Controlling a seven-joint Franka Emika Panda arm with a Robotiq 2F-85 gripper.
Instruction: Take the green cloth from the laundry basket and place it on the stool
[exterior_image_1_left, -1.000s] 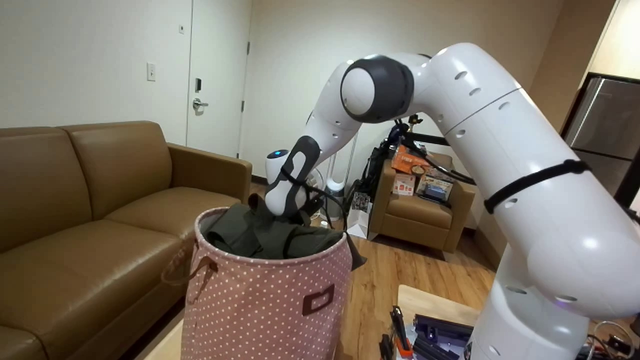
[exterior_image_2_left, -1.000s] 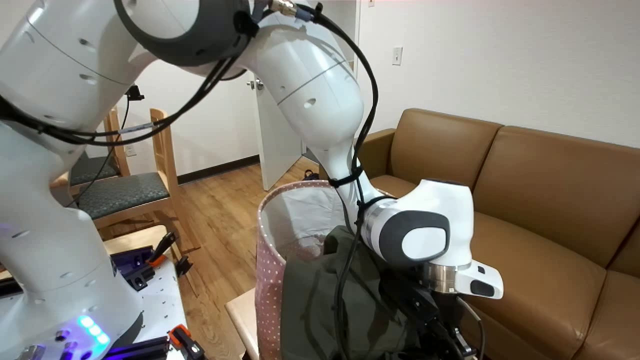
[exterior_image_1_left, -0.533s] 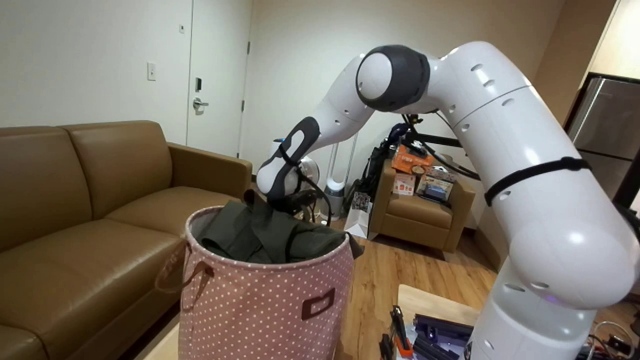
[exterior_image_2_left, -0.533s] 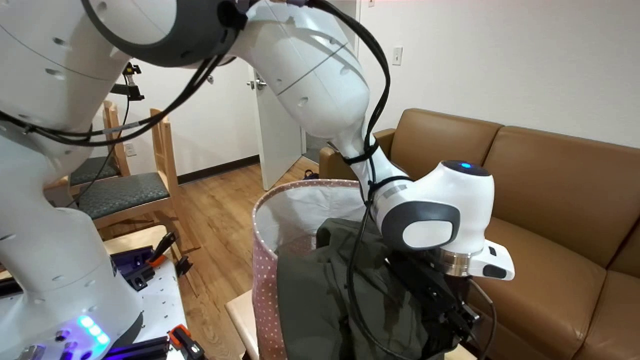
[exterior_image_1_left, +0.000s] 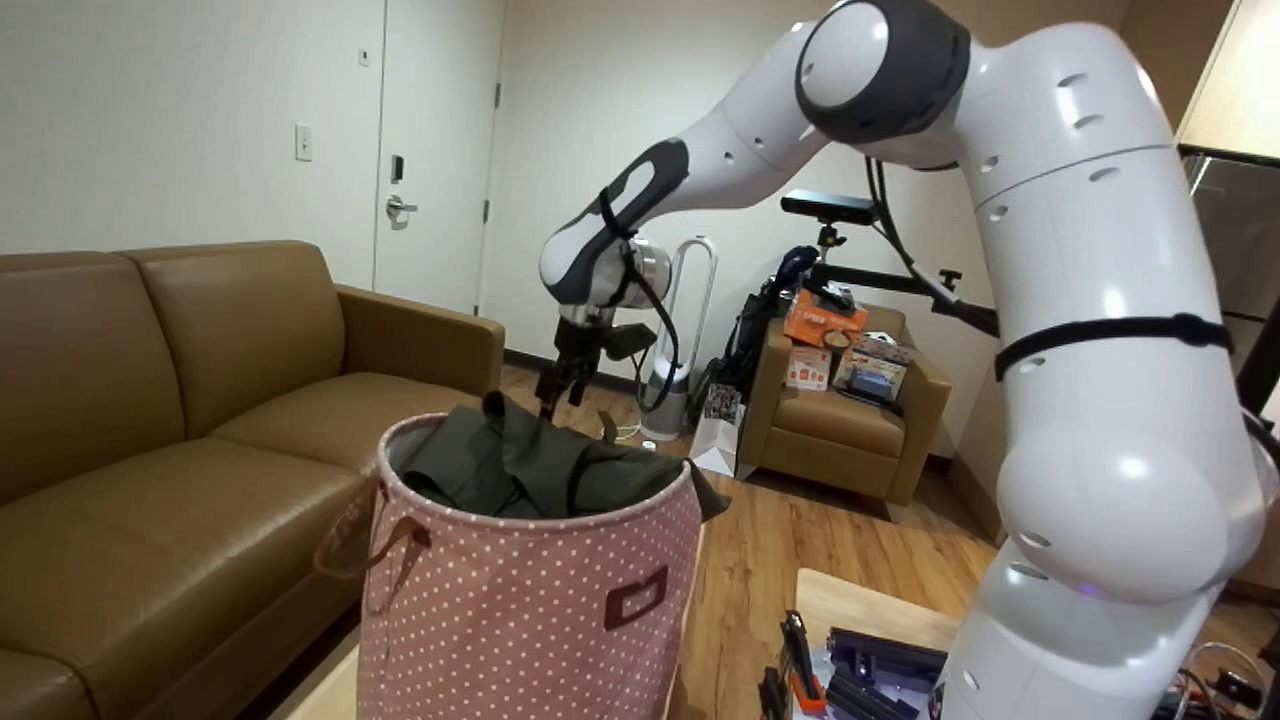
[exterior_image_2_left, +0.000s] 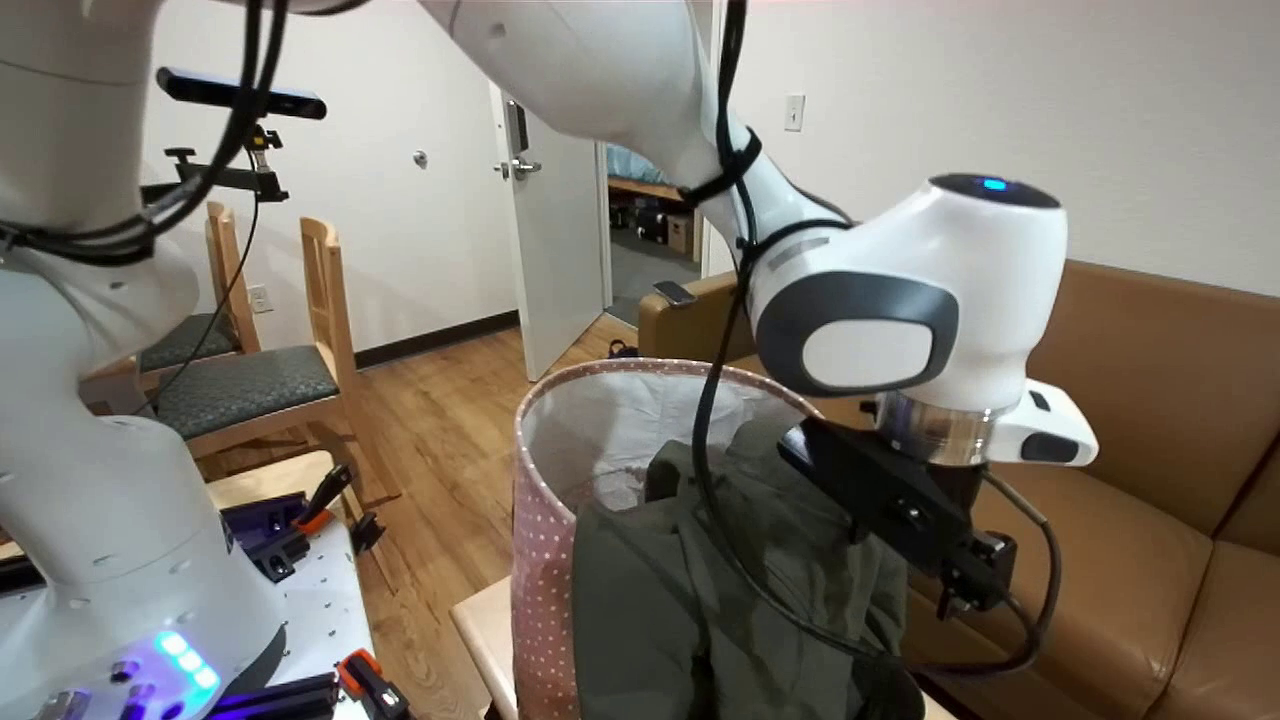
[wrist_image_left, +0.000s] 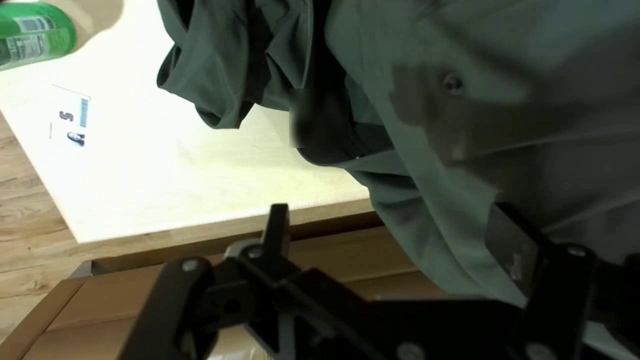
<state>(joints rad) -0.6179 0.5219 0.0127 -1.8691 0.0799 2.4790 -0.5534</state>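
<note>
Your green cloth (exterior_image_2_left: 640, 600) is part in the laundry basket (exterior_image_1_left: 520, 610), part slung over the rim and hanging outside. Your gripper (wrist_image_left: 392, 227) is near the hanging part, fingers (wrist_image_left: 276, 227) spread wide; contact, can't tell. Below you: pale wooden surface (wrist_image_left: 200, 165), green container (wrist_image_left: 37, 37) on it; brown sofa (exterior_image_2_left: 1150, 560) beside basket.

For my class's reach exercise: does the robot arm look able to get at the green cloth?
Probably yes: the open pincer hangs near the green cloth, partly out of the laundry basket; nothing visible blocks it.
</note>
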